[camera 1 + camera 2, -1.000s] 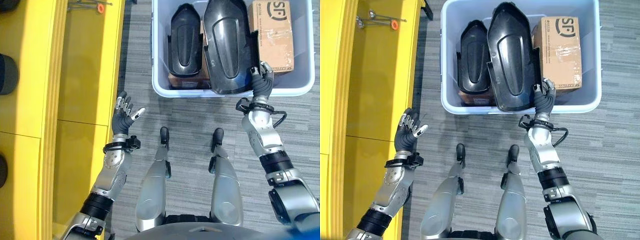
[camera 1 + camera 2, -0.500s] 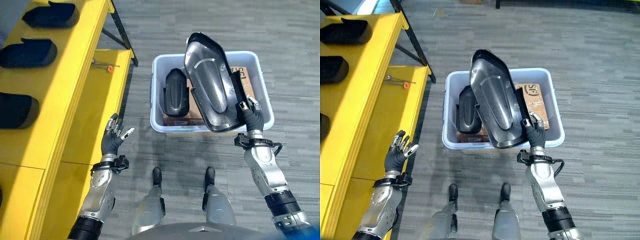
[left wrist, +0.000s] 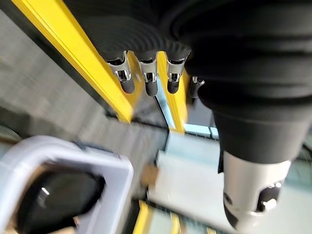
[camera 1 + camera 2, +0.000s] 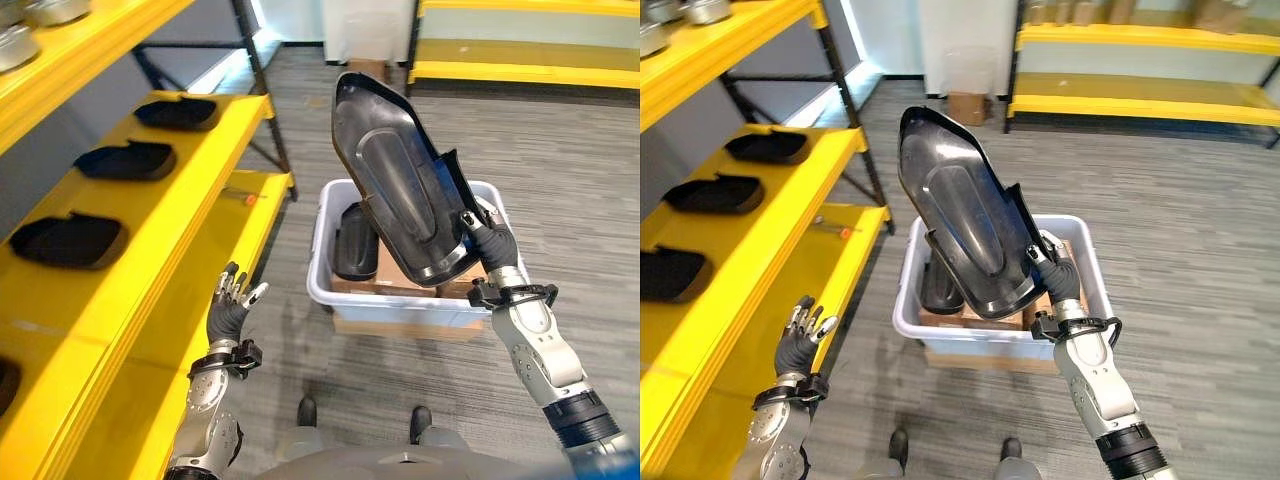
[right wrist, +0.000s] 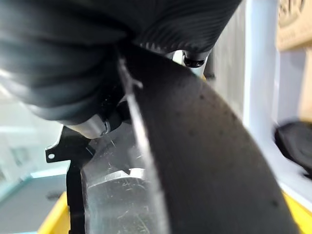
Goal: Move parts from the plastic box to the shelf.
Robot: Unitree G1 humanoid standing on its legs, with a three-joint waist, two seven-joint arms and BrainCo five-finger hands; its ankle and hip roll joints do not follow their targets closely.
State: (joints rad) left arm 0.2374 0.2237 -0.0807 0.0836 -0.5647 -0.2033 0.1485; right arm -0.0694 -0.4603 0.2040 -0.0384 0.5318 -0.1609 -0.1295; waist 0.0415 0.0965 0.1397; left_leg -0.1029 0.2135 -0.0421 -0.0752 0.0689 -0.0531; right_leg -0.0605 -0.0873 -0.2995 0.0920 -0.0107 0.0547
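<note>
On your far left stands the yellow metal shelf [image 4: 150, 250], and its middle tier carries four shallow black moulded parts [image 4: 68, 240] lying in a row, well apart from one another. A small orange-tipped item [image 4: 249, 199] lies on the lower tier near the shelf's far corner; you cannot tell what it is.

Your left hand [image 4: 229, 312] hovers just beside the shelf's front edge, over the grey floor [image 4: 1200, 250]. Its fingers [image 3: 127, 84] are straight and loosely spread, holding nothing.

Moving toward the middle, the pale lavender plastic box [image 4: 325, 290] sits on the floor. Inside it another black curved plastic shell [image 4: 355, 245] stands against the left wall, with brown cardboard packaging [image 4: 395, 280] beside it.

Above the box, the large glossy black plastic cover [image 4: 400, 190] is lifted clear and tilted, its long end pointing up and away from you, its lower end over the box's right half.

On the right, your right hand [image 4: 490, 245] grips the cover at its lower edge, fingers curled round the rim. In the right wrist view the cover's edge [image 5: 195, 161] runs straight through the hand.

Far behind, another yellow shelf [image 4: 1140, 100] lines the back wall.
</note>
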